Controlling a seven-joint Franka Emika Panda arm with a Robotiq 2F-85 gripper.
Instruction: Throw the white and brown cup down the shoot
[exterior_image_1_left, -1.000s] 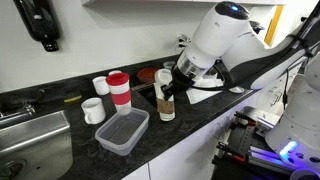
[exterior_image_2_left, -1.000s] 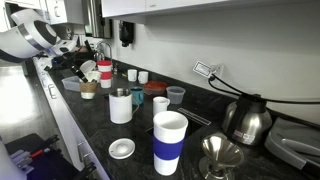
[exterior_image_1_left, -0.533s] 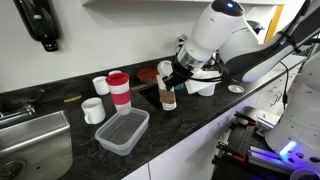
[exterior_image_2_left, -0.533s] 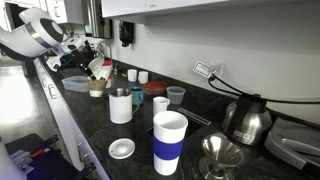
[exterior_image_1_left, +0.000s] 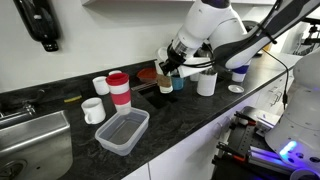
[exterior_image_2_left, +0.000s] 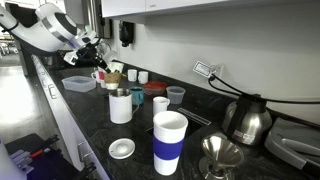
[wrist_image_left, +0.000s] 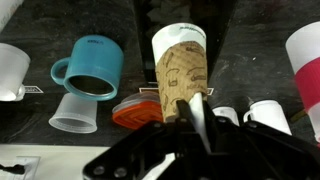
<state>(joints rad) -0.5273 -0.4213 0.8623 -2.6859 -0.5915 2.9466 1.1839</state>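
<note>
You have the cup off the counter now. A second ago it stood on the dark surface just right of the clear tub, with the claw closed around it. Since then the arm has risen and swung it back toward the wall. It now hangs in the air left of the teal mug and the tall white cup.

The wrist view confirms your grip. The claw is narrowed onto the brown sleeve of the cup, one finger lies against its side, and the white base points away from the camera. Below it on the counter are the teal mug, an upright clear cup and an orange lid. None of them touches the cup. In an exterior view the cup shows only as a small brown shape at the end of the arm.

So I judge the pickup done and the carry under way, with the drop still to come. I can pick out the chute opening as the dark gap behind the cup in the wrist view, so keep it in sight as you travel further. Hold the height you have gained while you cross the crowded mugs, and keep the squeeze steady, because a paper cup like this probably dents or slips easily.
</note>
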